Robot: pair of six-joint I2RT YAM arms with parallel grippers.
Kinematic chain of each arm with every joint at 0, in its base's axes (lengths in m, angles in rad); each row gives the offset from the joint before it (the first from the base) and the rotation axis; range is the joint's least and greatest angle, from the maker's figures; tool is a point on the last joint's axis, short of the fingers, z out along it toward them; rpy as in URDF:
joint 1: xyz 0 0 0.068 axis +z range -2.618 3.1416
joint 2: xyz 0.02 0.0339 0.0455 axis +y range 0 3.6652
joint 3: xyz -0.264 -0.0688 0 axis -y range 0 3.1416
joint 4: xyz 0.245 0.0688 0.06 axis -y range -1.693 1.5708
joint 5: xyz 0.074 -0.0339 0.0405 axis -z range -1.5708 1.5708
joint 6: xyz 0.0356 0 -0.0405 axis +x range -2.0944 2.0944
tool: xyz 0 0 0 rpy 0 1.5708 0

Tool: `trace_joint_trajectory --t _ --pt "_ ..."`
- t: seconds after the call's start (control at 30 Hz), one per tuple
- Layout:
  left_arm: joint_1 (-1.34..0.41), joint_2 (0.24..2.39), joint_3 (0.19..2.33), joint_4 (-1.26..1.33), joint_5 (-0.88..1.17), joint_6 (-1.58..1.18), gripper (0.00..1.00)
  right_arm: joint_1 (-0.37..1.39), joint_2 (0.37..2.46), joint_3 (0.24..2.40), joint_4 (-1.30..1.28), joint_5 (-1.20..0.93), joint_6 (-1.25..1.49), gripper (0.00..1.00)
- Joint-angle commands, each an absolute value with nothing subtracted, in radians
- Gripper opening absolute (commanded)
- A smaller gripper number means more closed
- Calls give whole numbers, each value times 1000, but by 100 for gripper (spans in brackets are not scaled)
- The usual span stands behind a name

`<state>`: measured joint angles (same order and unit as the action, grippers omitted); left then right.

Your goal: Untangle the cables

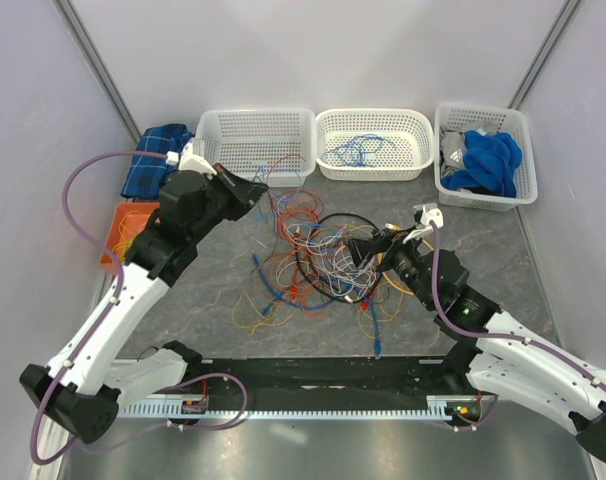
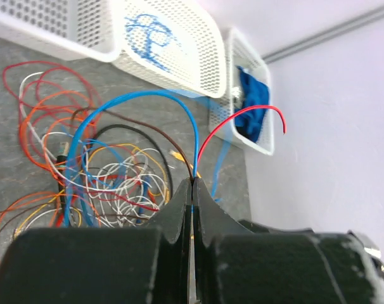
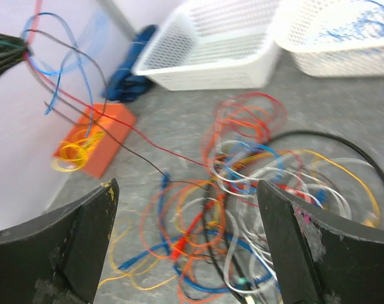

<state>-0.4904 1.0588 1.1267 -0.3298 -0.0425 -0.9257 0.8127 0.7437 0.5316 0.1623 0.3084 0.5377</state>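
Heap: the cables (image 1: 323, 255) lie in a messy pile in the middle of the table (image 1: 503, 250), between the two arms.
Left gripper: the left gripper (image 2: 192, 185) is squeezed tight with no gap. It pinches a blue wire (image 2: 147, 95), a red wire (image 2: 243, 117) and a thin brown wire (image 2: 147, 130) (three at once, it seems).
Where it is: up off the table, to the left of the heap, near the white baskets (image 1: 256, 140).
Held wires: they run from the pinch down and to the right, into the heap. That is their long way.
Right gripper: the right gripper (image 3: 185, 190) is wide open and holds nothing. It hangs well above the right side of the heap.
Nearer arm: the right one is nearer the heap.
Next move, I think: the left one has to pull away from the heap, along the wires, while the right one holds the rest down.
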Motion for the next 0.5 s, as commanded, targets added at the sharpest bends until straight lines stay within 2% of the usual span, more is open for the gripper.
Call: trace_joint_trajectory --t 0.0,0.47 --pt "-492 1005 1127 -334 86 -812 2 815 770 623 311 120 482 98" --pt "-492 968 1095 -345 189 -796 2 815 1099 721 613 -66 610 98"
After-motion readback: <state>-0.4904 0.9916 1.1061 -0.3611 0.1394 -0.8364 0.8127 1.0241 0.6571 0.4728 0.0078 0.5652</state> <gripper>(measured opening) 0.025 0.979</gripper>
